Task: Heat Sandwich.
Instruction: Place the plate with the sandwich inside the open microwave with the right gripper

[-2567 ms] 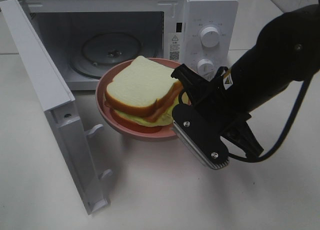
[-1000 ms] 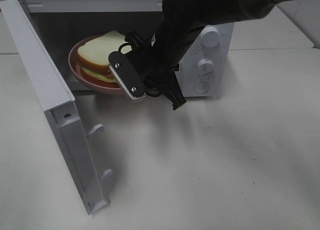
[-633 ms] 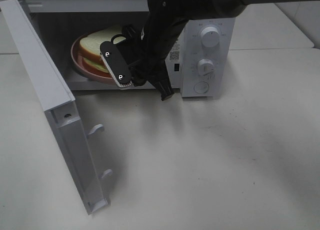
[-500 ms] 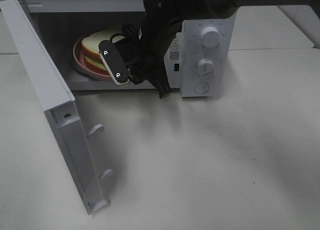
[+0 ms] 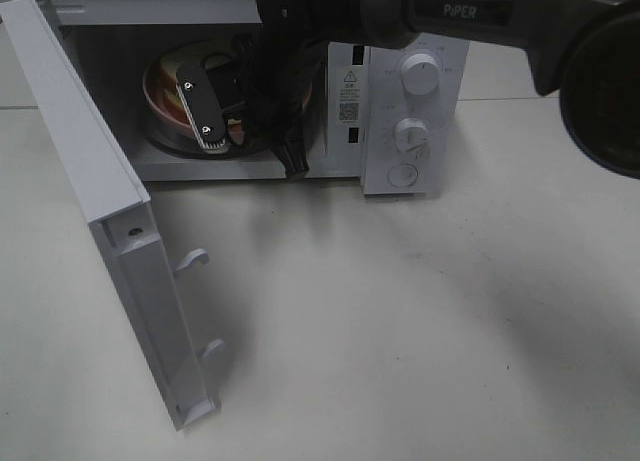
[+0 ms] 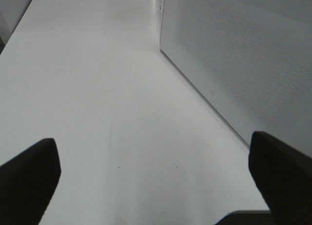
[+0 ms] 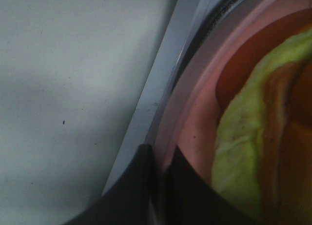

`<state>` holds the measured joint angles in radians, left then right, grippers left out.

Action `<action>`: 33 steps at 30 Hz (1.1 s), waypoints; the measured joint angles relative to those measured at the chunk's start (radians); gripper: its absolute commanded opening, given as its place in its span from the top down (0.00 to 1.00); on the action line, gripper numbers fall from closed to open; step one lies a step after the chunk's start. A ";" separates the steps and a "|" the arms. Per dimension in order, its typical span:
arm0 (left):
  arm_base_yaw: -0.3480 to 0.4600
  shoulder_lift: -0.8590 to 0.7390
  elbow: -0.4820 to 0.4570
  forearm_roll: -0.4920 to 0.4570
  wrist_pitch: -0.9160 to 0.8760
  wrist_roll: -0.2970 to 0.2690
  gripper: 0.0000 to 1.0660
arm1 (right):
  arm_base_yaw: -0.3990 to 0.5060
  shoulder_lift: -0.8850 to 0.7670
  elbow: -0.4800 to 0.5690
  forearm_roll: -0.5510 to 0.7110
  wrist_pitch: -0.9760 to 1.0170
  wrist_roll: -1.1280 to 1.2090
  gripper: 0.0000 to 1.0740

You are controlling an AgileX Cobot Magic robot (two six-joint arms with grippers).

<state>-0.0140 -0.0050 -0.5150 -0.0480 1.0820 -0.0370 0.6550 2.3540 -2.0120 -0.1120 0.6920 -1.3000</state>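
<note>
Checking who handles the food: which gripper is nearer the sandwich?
Right. The right gripper is shut on the plate beside the sandwich, inside the microwave; the left gripper is open over the table, outside it.

One sandwich point(image 7: 235, 156) — one plate point(image 7: 193, 128), one microwave point(image 5: 441, 103)

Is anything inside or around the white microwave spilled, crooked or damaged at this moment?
Nothing stands out. The sandwich with pale green lettuce lies on the round pink plate inside the open white microwave; the right gripper is shut on the plate's rim. No spill shows on the white table.
</note>
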 measured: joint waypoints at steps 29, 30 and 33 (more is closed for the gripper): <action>0.000 0.000 0.000 0.000 0.000 0.000 0.08 | -0.012 0.158 -0.204 -0.013 -0.022 0.123 0.85; 0.000 0.000 0.000 0.000 0.000 0.000 0.08 | -0.012 0.158 -0.206 -0.013 -0.028 0.124 0.80; 0.000 0.000 0.000 0.000 0.000 0.000 0.08 | -0.012 0.158 -0.208 -0.013 -0.033 0.137 0.64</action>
<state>-0.0140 -0.0050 -0.5150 -0.0480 1.0820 -0.0370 0.6430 2.5120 -2.2200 -0.1250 0.6590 -1.1630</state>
